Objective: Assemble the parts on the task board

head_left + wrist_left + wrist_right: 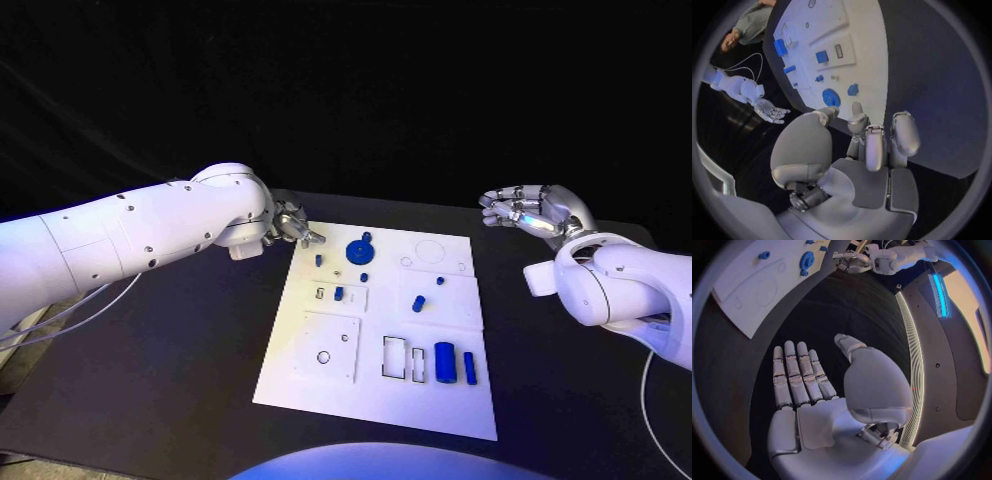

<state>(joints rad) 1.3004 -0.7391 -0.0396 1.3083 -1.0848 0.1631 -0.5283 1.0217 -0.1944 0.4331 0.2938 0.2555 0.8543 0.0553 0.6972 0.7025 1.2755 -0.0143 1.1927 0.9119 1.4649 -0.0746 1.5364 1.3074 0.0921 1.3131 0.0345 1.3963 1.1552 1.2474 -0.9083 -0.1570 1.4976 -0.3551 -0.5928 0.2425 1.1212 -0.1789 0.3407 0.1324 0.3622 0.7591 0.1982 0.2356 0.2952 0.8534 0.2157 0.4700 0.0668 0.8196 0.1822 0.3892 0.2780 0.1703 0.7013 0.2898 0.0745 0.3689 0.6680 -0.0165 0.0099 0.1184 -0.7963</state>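
Two silver hands hover over a black table (pixel 173 380). The left hand (pixel 293 226) sits at the white board's (pixel 346 395) far left corner, fingers loosely curled, holding nothing. The right hand (pixel 529 211), well right of it, is spread open and empty. Blue parts (pixel 444 361) lie scattered on the board.

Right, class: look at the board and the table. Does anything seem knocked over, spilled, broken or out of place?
Nothing stands out. The task board lies flat and square on the black table, its blue parts, such as the blue disc, all on it. The left hand and the right hand hold nothing.
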